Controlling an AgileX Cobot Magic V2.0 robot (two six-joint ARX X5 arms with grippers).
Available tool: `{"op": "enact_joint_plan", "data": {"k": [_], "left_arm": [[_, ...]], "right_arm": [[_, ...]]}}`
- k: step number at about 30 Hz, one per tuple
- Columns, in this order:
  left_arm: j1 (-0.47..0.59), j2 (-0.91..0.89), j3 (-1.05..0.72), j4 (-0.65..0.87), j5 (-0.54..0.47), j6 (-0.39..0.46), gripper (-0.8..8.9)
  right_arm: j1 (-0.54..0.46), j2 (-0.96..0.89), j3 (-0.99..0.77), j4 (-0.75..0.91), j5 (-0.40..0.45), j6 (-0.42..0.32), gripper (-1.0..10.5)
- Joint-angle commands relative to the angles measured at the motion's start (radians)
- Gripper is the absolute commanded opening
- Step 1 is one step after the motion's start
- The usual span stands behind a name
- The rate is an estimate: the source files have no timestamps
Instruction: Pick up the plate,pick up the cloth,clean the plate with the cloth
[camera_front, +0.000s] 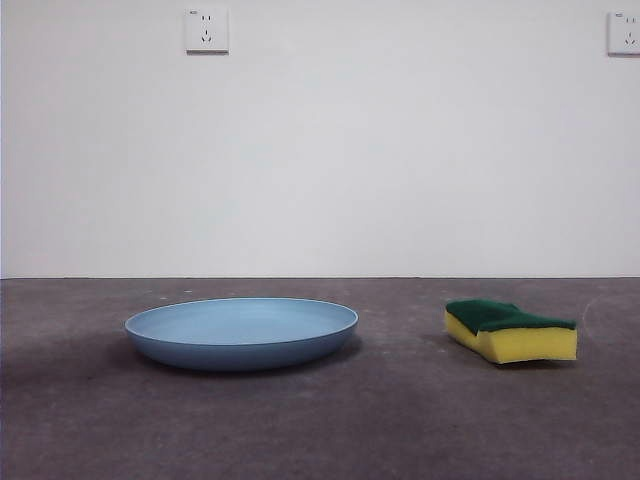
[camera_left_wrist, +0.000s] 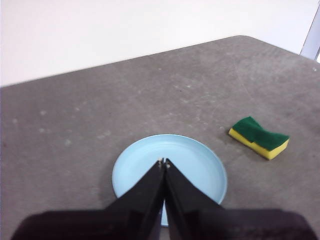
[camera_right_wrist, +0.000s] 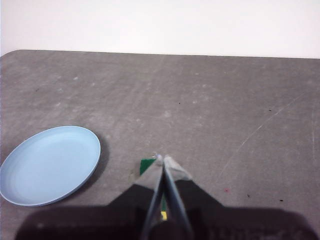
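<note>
The light-blue plate (camera_front: 241, 332) lies flat on the grey table, left of centre in the front view. The sponge (camera_front: 511, 330), yellow foam with a dark green top, lies to its right, apart from it. My left gripper (camera_left_wrist: 164, 162) is shut and empty, high above the plate (camera_left_wrist: 200, 165); the sponge (camera_left_wrist: 259, 136) shows beside it there. My right gripper (camera_right_wrist: 161, 159) is shut and empty, high above the sponge (camera_right_wrist: 146, 165), which its jaws mostly hide. The plate (camera_right_wrist: 50, 164) shows to the side in the right wrist view. Neither arm shows in the front view.
The grey table (camera_front: 400, 420) runs back to a white wall with two sockets (camera_front: 206, 30). A rounded table corner (camera_left_wrist: 245, 37) shows in the left wrist view.
</note>
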Motion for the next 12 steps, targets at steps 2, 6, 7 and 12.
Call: {"op": "enact_joint_plan", "data": {"k": [2, 6, 7, 12], "left_arm": [[0.061, -0.047, -0.016, -0.006, 0.006, 0.128, -0.01], [0.167, -0.097, -0.066, 0.008, 0.004, 0.138, -0.01], [0.203, -0.117, -0.098, 0.030, 0.004, 0.138, -0.01], [0.318, -0.232, -0.280, 0.177, 0.010, 0.137, -0.01]], "right_arm": [[0.002, 0.000, -0.008, 0.006, 0.003, 0.010, 0.0], [0.002, 0.000, -0.008, 0.006, 0.003, 0.010, 0.0], [0.002, 0.000, -0.008, 0.006, 0.003, 0.010, 0.0], [0.002, 0.000, -0.008, 0.006, 0.003, 0.010, 0.0]]}}
